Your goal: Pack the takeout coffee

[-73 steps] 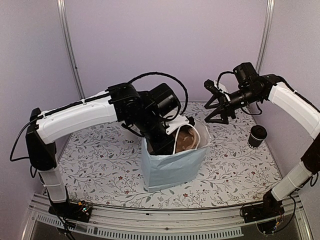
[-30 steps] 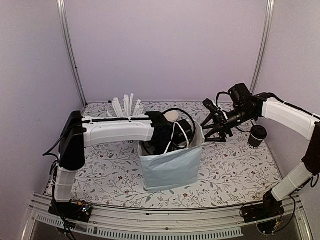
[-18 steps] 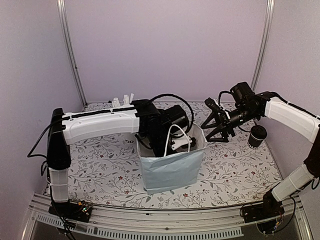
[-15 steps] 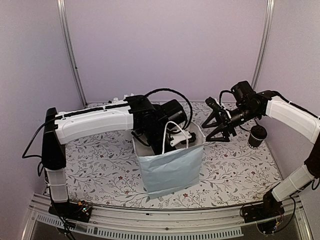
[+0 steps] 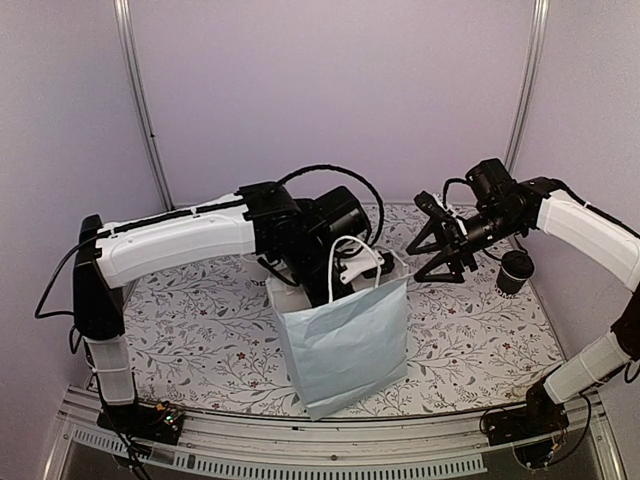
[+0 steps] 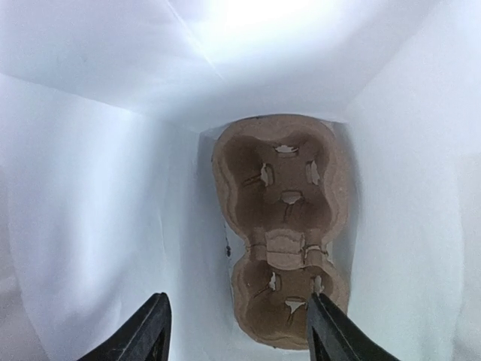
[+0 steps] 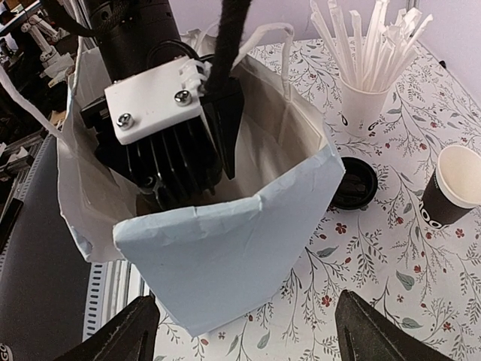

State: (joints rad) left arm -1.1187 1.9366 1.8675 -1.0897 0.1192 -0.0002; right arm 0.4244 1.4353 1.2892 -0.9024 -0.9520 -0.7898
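The left end effector (image 6: 237, 320), open and empty, hangs inside the bag (image 5: 345, 340) above a bare carrier (image 6: 282, 226). The right end effector (image 5: 440, 255) is open too. One cup (image 5: 516, 272) beside the bag is not packed.

Your left arm's wrist (image 7: 161, 128) fills most of the mouth of the bag (image 7: 225, 256). The only gap for your right fingers (image 7: 128, 331) lies between it and the wall on the straw side, by the white handle (image 7: 270, 28). Inside, your left fingers (image 6: 146, 338) hang with white walls close on either side and the cardboard carrier (image 6: 282, 226) uncovered below. Beyond the bag, the black lid (image 7: 353, 184), straw cup (image 7: 368, 98) and black cup (image 7: 451, 188) stand on the desk (image 7: 361, 301). The nearer desk beside the bag is free.
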